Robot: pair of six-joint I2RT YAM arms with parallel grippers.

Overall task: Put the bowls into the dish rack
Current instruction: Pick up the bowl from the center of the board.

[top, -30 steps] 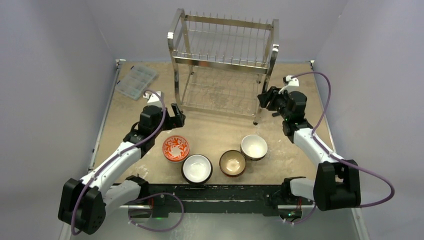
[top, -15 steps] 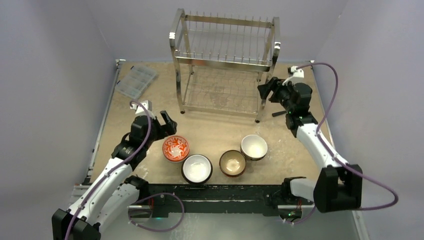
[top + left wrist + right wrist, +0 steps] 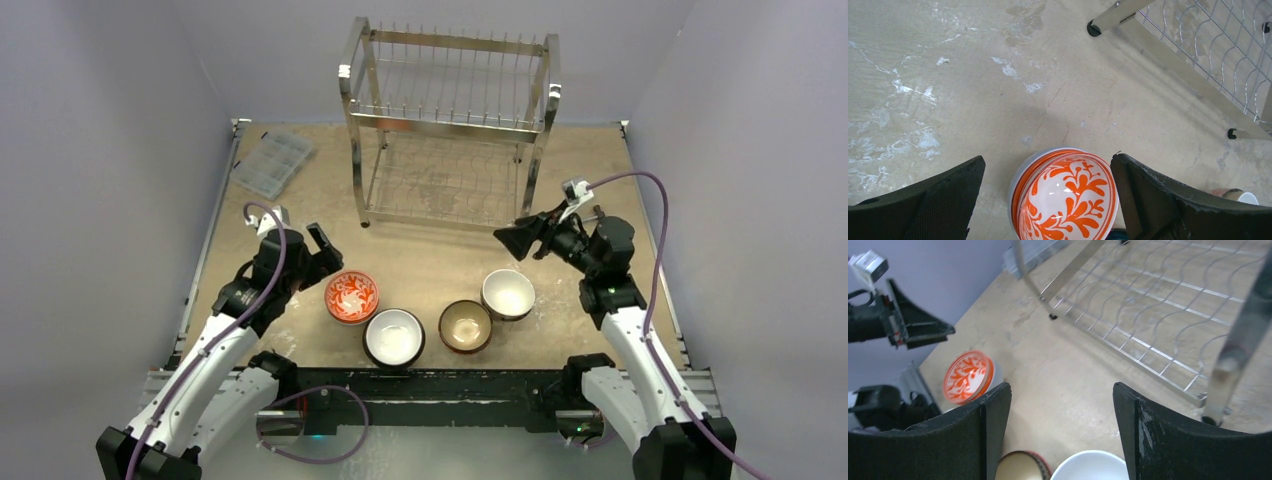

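Four bowls sit in a loose row near the front: an orange-patterned bowl (image 3: 351, 297), a dark-rimmed white bowl (image 3: 393, 337), a brown bowl (image 3: 465, 326) and a white bowl (image 3: 508, 294). The dish rack (image 3: 445, 120) stands empty at the back. My left gripper (image 3: 325, 253) hovers open just left of the orange bowl. In the left wrist view that bowl (image 3: 1065, 200) lies between and below the open left gripper (image 3: 1048, 159). My right gripper (image 3: 520, 240) is open above the white bowl (image 3: 1093, 466), holding nothing, near the rack's front right leg (image 3: 1230, 365).
A clear plastic compartment box (image 3: 272, 163) lies at the back left. Grey walls close in the table on three sides. The rack's lower wire shelf (image 3: 1208, 55) and legs stand just beyond both grippers. The left arm's gripper (image 3: 913, 325) shows in the right wrist view.
The right gripper has come away from the rack's right side toward the white bowl and opened wider. The left gripper has drawn back from the rack's left leg to the orange bowl.
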